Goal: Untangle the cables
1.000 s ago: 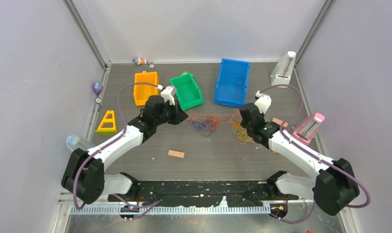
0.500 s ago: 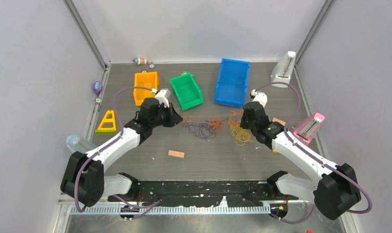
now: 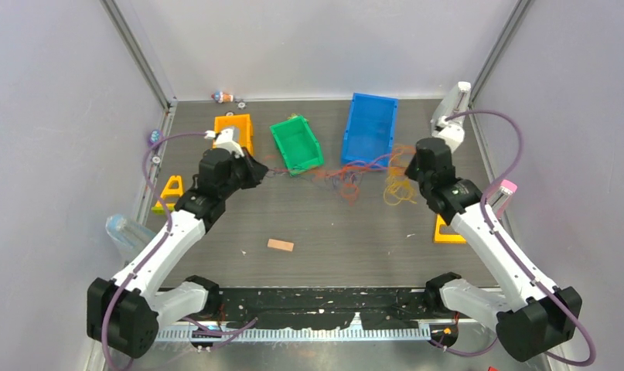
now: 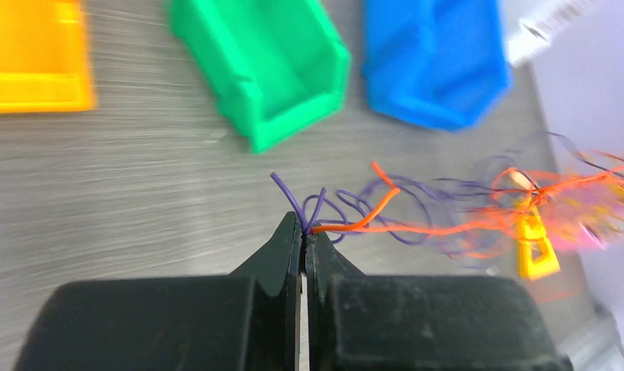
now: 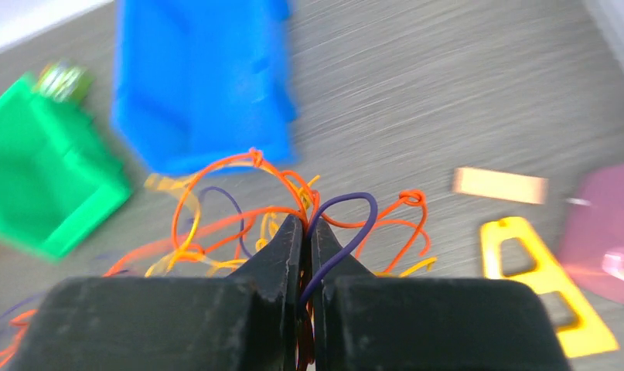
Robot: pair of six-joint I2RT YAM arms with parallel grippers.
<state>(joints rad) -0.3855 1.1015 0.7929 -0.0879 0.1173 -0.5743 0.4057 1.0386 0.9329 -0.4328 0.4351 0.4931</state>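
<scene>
**A:** Lay it out for me, biggest first.

**B:** On the table [image 3: 332, 232], take the blue bin [image 3: 369, 130] as the mark. The green bin [image 3: 297, 144] sits just to its left. The left gripper [image 4: 303, 229] hangs well to the left of the blue bin, past that green one. The right gripper [image 5: 305, 224] is just off the blue bin's near right corner.

**A:** And the cables [image 3: 347, 176]?

**B:** They are strung between the two grippers, along the near side of the blue bin. The thickest snarl is off the bin's near left corner. Some yellow loops [image 3: 401, 191] hang from the right gripper beside the near right corner.

**A:** What has each gripper got?

**B:** Both are pinched fully closed. The left one nips an orange strand [image 4: 386, 226] and purple ends [image 4: 289, 197] at its very tips. The right one clamps a purple loop [image 5: 355, 202], with orange wire bunched around its tips.

**A:** So it's the pull-apart. How do you do that well?

**B:** I'd draw the hands apart slowly and level, away from the blue bin's near edge so nothing hooks a bin wall. The left hold is only at the fingertips, so a jerk would likely slip it. I'd watch the snarl. If it tightens rather than opens, ease off and regrip one colour closer to the knot.
</scene>
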